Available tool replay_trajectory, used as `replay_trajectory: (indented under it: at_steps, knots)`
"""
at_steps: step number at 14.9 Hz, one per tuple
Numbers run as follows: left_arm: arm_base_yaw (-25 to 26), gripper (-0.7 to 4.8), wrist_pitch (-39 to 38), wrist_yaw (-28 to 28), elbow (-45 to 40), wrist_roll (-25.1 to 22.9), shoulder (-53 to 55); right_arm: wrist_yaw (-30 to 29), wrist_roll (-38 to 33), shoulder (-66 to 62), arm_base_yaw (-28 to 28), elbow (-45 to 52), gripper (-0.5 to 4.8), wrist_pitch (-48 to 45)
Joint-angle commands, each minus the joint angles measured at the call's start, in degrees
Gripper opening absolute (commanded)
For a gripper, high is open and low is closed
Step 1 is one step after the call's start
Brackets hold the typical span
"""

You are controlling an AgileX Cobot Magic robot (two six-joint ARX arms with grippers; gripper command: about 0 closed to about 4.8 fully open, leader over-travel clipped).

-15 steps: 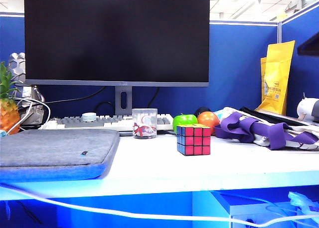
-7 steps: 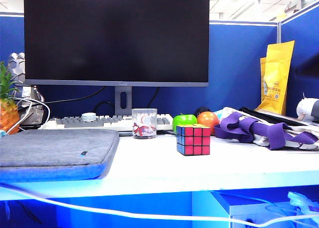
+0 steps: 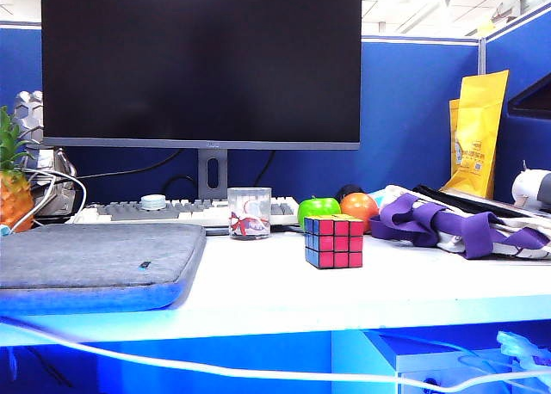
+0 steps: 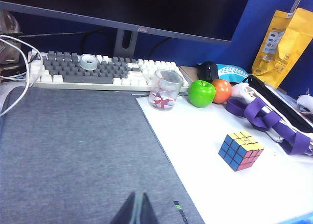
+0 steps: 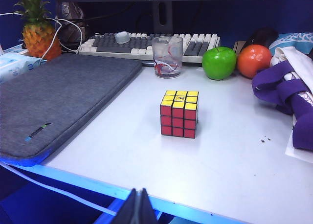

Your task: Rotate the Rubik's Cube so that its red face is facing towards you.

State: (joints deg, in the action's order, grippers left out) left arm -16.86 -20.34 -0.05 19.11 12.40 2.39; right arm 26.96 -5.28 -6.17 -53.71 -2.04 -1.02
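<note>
The Rubik's Cube (image 3: 334, 242) stands on the white table, right of the middle, with its red face (image 3: 342, 243) turned to the exterior camera, a blue side on its left and yellow on top. In the left wrist view the cube (image 4: 240, 150) lies far off, and my left gripper (image 4: 138, 204) is shut and empty above the grey pad. My right gripper (image 5: 138, 202) is also shut and empty, hovering over the table's front edge, well short of the cube (image 5: 179, 113). The red face (image 5: 178, 121) looks toward that gripper too.
A patterned glass cup (image 3: 250, 212), a green apple (image 3: 319, 208) and an orange (image 3: 360, 209) stand behind the cube. Purple straps on cloth (image 3: 456, 226) lie to its right, a grey pad (image 3: 95, 261) to its left. Keyboard (image 3: 164, 210) and monitor (image 3: 202, 63) are at the back.
The cube has not moved. A dark shape at the upper right edge of the exterior view has shifted slightly lower.
</note>
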Motion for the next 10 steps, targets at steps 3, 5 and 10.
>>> replay_trajectory:
  at_steps: [3, 5, 10]
  knots:
    - [0.00, 0.23, 0.70, 0.28, 0.13, 0.04, 0.00, 0.13, -0.28, 1.79, 0.17, 0.50, -0.05, -0.52]
    - [0.02, 0.23, 0.66, 0.37, -0.24, 0.04, 0.00, -2.16, -0.28, 3.63, 2.89, 0.68, -0.05, 0.37]
    - [8.41, 0.23, -3.15, 1.38, -0.70, 0.07, -0.46, -4.81, -0.26, 4.94, 27.61, 0.66, -0.05, 1.84]
